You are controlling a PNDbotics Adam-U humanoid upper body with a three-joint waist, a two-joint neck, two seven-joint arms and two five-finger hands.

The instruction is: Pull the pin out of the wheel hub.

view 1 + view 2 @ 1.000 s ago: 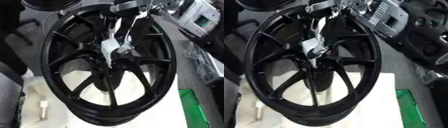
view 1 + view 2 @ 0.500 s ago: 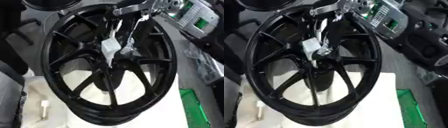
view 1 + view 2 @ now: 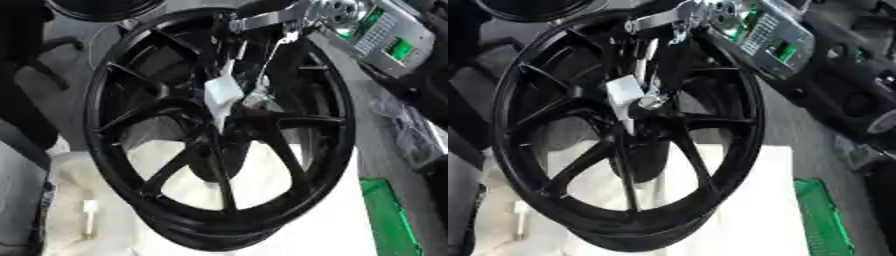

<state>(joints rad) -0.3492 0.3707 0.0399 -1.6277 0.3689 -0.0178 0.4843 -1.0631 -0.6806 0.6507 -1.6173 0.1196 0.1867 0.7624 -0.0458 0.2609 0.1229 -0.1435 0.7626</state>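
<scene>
The wheel (image 3: 219, 135) lies flat on a white pad (image 3: 315, 220) on the desk, hub toward the camera. A white pin (image 3: 222, 94) sits at the hub (image 3: 229, 111), still seated, with a small metallic part just beside it. The right arm enters from the upper right; its hand (image 3: 262, 75) reaches down to the hub. Black fingers merge with black spokes, so whether the hand is clenched on the pin or released cannot be told. The left hand is not in view.

Risks, as judgement:
- An off-axis pull can jam the pin in the hub.
- The wheel lies flat; a sideways pull can slide it.
- Fingers can catch between spokes on withdrawal.
- A second white pin-like piece (image 3: 88, 220) lies on the pad; a freed pin can drop and be confused with it.
</scene>
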